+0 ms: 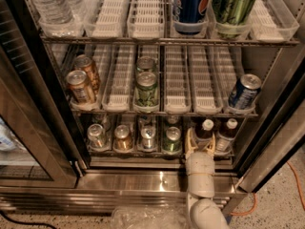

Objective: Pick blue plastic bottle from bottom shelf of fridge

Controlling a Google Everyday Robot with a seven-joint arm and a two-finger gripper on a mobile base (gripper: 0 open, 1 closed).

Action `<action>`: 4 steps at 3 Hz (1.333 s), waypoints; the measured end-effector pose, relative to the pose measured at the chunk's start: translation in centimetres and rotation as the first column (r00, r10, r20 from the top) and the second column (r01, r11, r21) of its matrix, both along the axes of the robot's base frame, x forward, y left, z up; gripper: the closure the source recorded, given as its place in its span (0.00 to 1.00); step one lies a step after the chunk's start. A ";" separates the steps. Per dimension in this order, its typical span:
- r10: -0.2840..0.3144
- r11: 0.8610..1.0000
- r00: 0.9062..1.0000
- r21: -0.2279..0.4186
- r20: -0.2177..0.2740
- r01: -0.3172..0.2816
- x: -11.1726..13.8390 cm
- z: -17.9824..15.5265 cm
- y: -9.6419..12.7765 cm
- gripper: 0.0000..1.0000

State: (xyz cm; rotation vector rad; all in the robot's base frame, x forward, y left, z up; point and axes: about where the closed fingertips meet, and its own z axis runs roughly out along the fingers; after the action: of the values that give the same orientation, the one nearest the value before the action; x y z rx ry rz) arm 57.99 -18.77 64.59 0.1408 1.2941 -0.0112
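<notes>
The fridge (267,142) stands with its door open. On its bottom shelf (157,162) two small brown plastic bottles with white caps stand at the right. My gripper (200,144) reaches in over the steel sill. Its fingers (189,140) are open and sit on either side of the left bottle, the blue plastic bottle (205,129). The second bottle (226,134) stands just to its right. My white arm (201,180) rises from the bottom edge and hides the lower part of the left bottle.
Several cans (143,138) fill the bottom shelf's left lanes. The middle shelf holds two copper cans (81,85), green cans (146,87) and a blue can (244,90). The top shelf holds water bottles (47,4) and large cans (190,4). The glass door (28,142) stands at left.
</notes>
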 end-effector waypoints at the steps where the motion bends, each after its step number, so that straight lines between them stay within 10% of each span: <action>1: -0.018 1.000 0.999 -0.003 0.050 0.018 -0.7 0.4 -0.3 1.00; 4: 0.063 0.988 0.996 -0.147 0.066 -0.053 -2.9 5.6 0.3 1.00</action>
State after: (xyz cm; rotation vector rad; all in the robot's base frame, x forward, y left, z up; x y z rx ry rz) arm 55.11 -18.46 70.20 -0.0213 1.2221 -0.0506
